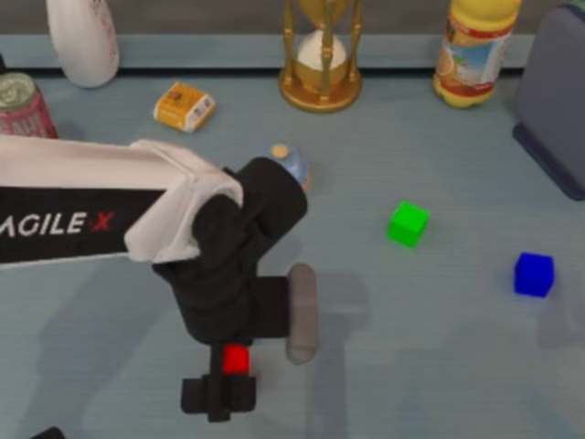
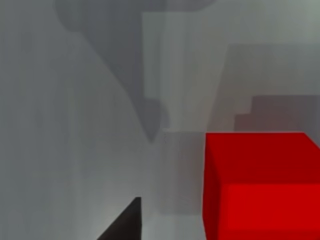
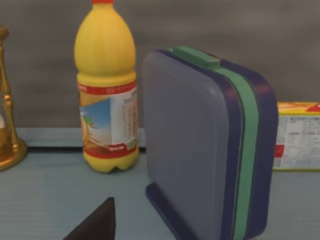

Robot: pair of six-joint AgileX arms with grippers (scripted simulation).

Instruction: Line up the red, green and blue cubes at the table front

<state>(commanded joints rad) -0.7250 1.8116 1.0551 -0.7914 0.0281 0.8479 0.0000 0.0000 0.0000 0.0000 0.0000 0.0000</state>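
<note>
- Left gripper point(image 1: 228, 382): positioned at the front edge of the table point(image 1: 439, 366), left of centre, pointing downward. The red cube point(image 1: 236, 358) sits between its dark fingers; in the left wrist view the same cube fills the lower corner close to the camera, with one dark fingertip point(image 2: 125, 225) just beside it. The fingers are not closed on the cube; a gap shows between it and the visible fingertip. The cube rests on the surface.
- Judged purpose: the front-edge position matches the target line, so the red cube is most likely being placed as the first element of the row.
- Left arm: extends from the left side of the table across the middle, its black wrist directly above the cube.
- Green cube point(image 1: 408, 223): alone on the table, right of centre, mid-depth, well apart from the gripper. Not yet in line.
- Blue cube point(image 1: 533, 273): farther right, slightly nearer the front than the green one, also untouched.
- Right gripper: not visible in the top view; only a dark fingertip point(image 3: 97, 222) shows in its own wrist view, so its state cannot be determined. Its camera faces a blue lidded container point(image 3: 210, 145) and a yellow juice bottle point(image 3: 106, 90).
- Rear of table: an orange-and-white packet point(image 1: 184, 106), a gold hourglass point(image 1: 321, 55), a white bottle point(image 1: 84, 41) and a drinks can point(image 1: 23, 105). None belongs to the task.
</note>
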